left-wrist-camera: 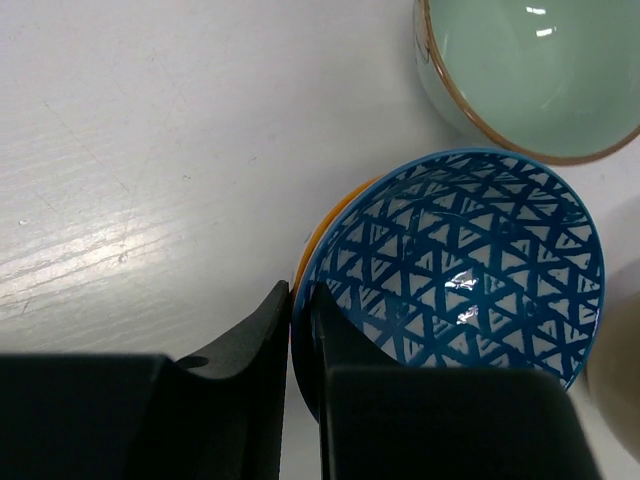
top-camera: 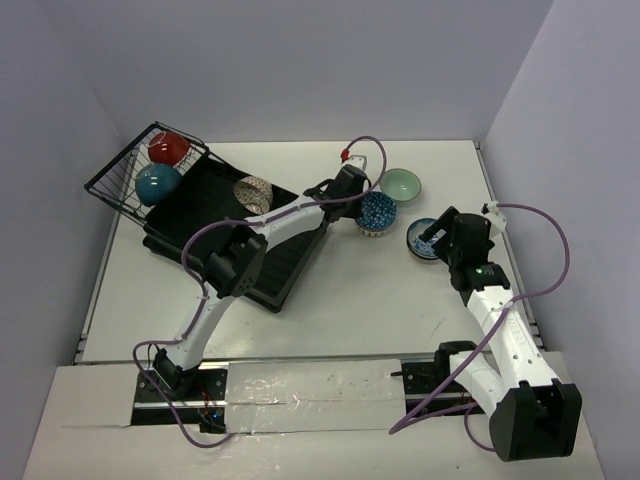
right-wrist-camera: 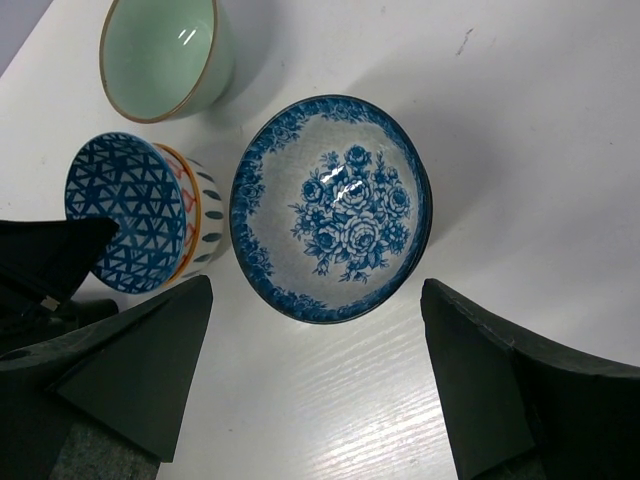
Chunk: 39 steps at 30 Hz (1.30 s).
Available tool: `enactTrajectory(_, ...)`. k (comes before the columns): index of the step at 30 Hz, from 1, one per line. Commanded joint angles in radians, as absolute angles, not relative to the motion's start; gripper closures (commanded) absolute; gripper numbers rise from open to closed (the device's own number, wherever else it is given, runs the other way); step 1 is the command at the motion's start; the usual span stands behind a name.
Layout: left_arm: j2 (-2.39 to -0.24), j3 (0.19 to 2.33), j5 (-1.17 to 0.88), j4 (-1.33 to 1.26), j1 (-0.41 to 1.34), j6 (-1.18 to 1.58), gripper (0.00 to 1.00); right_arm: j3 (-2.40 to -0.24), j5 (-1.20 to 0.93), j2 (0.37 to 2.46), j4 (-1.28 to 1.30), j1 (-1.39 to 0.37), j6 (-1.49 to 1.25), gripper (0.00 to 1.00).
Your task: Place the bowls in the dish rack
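Left jaws are drawn narrow, one finger [left-wrist-camera: 262, 335] outside and the other inside the near rim of the lattice-patterned bowl [left-wrist-camera: 470, 260], pinching its wall. This bowl is blue and white inside, and it sits nested in another bowl with an orange rim on the white desk [top-camera: 350, 300] toward the far right corner. Just beyond it, closer to the far edge, stands the mint green bowl [top-camera: 402, 184] with a brown rim, upright and apart from the jaws. Right jaws are spread wide and hold nothing; they hang on either side of the blue-and-white floral bowl [right-wrist-camera: 330, 205], which rests upright on the desk near the right edge, just beside the lattice-patterned bowl. The right jaws do not touch it. The dish rack [top-camera: 195, 208], a black ribbed tray, lies at an angle by the far left corner. Its wire basket [top-camera: 118, 178] at the far end holds a red bowl [top-camera: 170, 147] and a teal bowl [top-camera: 158, 184], and a cream-and-brown bowl [top-camera: 254, 192] stands on edge on the tray.
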<state>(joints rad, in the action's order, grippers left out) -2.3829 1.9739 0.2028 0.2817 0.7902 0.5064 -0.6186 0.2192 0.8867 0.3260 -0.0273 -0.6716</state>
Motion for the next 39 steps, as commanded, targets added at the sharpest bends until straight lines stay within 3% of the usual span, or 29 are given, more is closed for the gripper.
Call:
enactTrajectory(1,-2.269,1.948,0.169,0.268,0.802,0.454,1.0,-0.614,0.229,0.864,0.293,-0.025,-0.66,0.08)
enactTrajectory(6,-2.192,1.864,0.106,0.316,0.814,0.423,1.0,-0.617,0.233,0.854,0.305,-0.025,-0.655,0.08)
enactTrajectory(18,-1.947,1.441,0.09,0.232,0.939,0.408,0.97,-0.609,0.23,0.848,0.288,-0.035,-0.65,0.08)
enactTrajectory(22,-1.925,1.385,0.086,0.262,0.965,0.422,0.87,-0.607,0.23,0.845,0.285,-0.038,-0.649,0.08)
enactTrajectory(24,-1.913,1.374,0.097,0.287,0.976,0.422,0.84,-0.606,0.227,0.842,0.282,-0.04,-0.647,0.08)
enactTrajectory(30,-1.908,1.454,0.146,0.388,0.979,0.419,0.54,-0.607,0.226,0.838,0.284,-0.044,-0.643,0.08)
enactTrajectory(35,-1.922,1.546,0.138,0.445,0.982,0.408,0.51,-0.612,0.232,0.83,0.29,-0.049,-0.638,0.08)
enactTrajectory(39,-1.95,1.627,0.146,0.494,0.989,0.402,0.56,-0.611,0.232,0.83,0.287,-0.051,-0.637,0.08)
